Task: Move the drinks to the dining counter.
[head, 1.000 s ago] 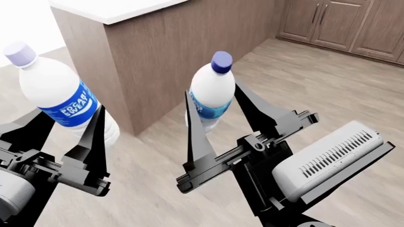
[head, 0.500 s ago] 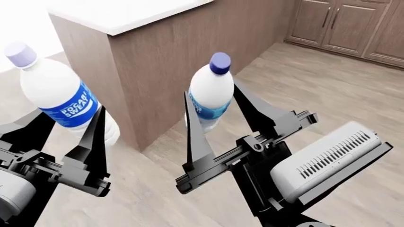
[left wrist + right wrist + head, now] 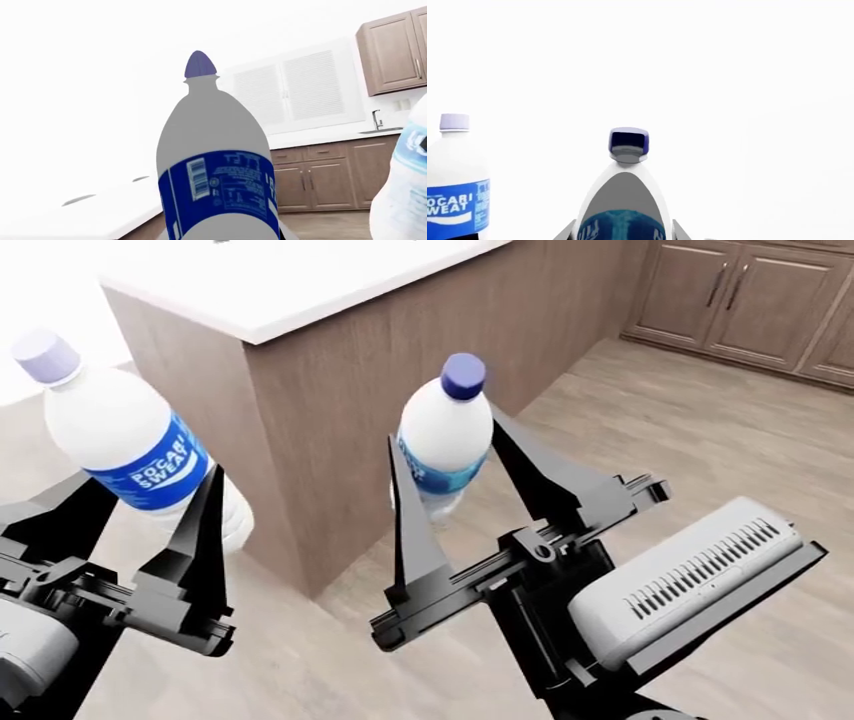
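Observation:
In the head view my left gripper [image 3: 147, 490] is shut on the bigger milky-white Pocari Sweat bottle [image 3: 127, 445], which stands upright with its lilac cap up. My right gripper [image 3: 447, 435] is shut on the slimmer bottle [image 3: 447, 430] with the dark blue cap, also upright. Both bottles hang above the floor, beside a counter [image 3: 307, 290] with a white top and wooden sides. I cannot tell whether that is the dining counter. The left wrist view is filled by the Pocari bottle [image 3: 217, 165]. In the right wrist view the slim bottle [image 3: 624, 200] sits between the fingers [image 3: 679, 231].
Brown wooden cabinets [image 3: 747, 300] line the far right wall. Light wood floor [image 3: 694, 430] lies between them and the counter. The left wrist view also shows wall cabinets [image 3: 393, 55] and a sink tap [image 3: 377, 120] on a far worktop.
The head view has moved closer to the counter, whose corner now reaches lower and further right. Both bottles stay held in the same grip.

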Tool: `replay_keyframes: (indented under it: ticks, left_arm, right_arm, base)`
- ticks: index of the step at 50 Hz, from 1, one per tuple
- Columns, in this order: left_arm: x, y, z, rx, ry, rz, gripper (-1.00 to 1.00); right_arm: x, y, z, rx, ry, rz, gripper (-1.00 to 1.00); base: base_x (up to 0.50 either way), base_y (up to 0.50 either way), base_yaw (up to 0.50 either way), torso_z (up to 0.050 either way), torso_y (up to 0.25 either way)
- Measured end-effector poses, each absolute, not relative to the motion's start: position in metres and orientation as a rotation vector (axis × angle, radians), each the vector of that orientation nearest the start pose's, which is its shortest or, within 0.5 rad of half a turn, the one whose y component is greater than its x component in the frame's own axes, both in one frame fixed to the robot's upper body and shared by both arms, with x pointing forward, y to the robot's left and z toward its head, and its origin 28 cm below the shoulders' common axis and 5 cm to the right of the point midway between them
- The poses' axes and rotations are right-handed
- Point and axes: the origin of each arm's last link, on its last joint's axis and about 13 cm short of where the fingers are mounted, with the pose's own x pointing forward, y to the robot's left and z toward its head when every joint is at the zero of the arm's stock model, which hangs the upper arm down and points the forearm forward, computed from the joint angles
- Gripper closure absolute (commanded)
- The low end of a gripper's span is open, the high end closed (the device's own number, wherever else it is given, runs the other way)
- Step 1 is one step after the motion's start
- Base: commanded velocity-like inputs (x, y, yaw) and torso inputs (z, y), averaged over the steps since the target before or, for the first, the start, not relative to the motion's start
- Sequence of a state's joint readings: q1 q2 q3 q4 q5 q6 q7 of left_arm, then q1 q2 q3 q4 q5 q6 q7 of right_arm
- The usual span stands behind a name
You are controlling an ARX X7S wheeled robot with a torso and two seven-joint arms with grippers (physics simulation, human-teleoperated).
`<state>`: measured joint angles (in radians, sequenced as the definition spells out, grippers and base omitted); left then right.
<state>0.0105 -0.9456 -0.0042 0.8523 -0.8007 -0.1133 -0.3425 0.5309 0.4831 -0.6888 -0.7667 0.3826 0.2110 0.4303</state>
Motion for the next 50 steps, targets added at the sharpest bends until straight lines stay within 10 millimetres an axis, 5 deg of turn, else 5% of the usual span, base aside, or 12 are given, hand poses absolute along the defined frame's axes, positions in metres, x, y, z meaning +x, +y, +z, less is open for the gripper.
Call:
replay_keyframes:
  ticks: [50]
  left_arm:
    - [0.1594,0.2754,0.2092,0.102,-0.466,-0.291,1.00]
  right_arm:
    - [0.1935,-0.0456,0.2117,-0.016,-0.719,0.498,1.00]
  base:
    - [-0.52,0.22,0.00,0.000,0.001]
